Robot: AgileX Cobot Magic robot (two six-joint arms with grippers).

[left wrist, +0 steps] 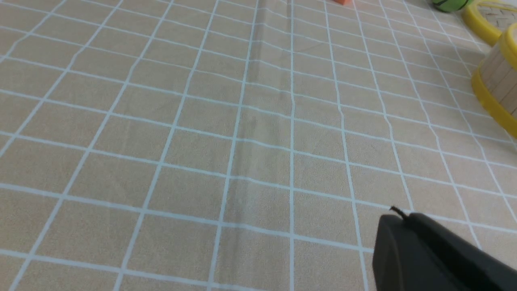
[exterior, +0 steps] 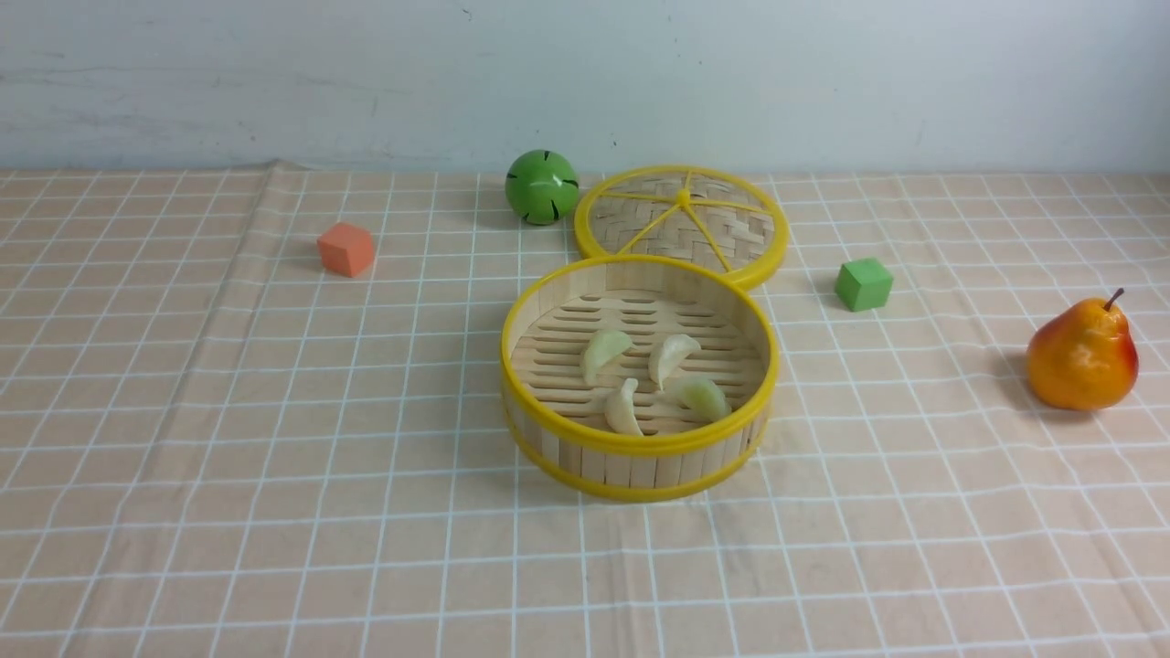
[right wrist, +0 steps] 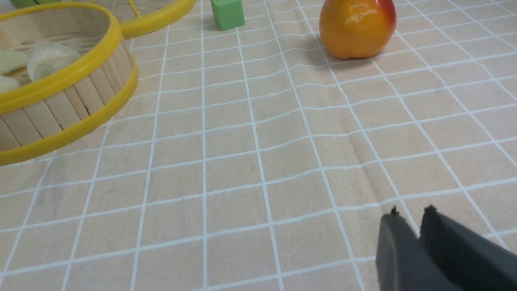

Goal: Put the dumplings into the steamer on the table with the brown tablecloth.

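Bright, even indoor light, soft shadows falling left of the pear point(exterior: 1082, 356) and green cube point(exterior: 863, 283), small glare on the pear's skin, front view sharp, wrist views slightly soft, near gripper tips point(right wrist: 412, 226) blurred, cloth grid lines bending toward frame edges

Four dumplings point(exterior: 654, 375), two cubes point(exterior: 863, 284)

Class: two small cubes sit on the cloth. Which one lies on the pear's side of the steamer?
The green cube: it sits between the steamer and pear; the orange cube lies opposite.

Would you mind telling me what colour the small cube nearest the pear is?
The small foam-like cube is plain green; it shows best in the front view.
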